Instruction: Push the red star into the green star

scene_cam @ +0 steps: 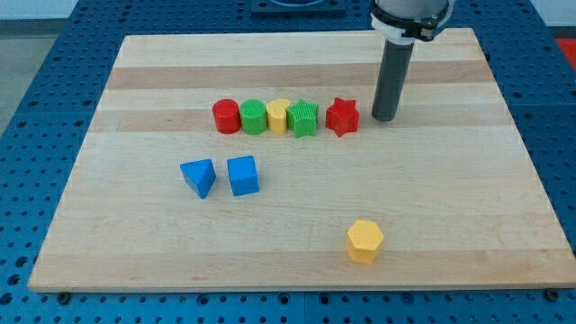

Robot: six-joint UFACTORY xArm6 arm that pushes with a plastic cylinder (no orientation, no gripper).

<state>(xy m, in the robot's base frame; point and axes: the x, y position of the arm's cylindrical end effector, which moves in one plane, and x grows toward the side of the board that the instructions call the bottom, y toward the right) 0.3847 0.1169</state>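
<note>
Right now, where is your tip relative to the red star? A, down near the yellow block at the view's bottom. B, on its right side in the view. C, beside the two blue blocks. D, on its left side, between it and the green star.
B: my tip stands just to the view's right of the red star, with a narrow gap showing between them.

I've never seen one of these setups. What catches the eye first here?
A tight row of five blocks near the board's top: red cylinder, green cylinder, yellow block, green star, red star. My tip stands just right of the red star. A yellow hexagon sits alone near the bottom.
</note>
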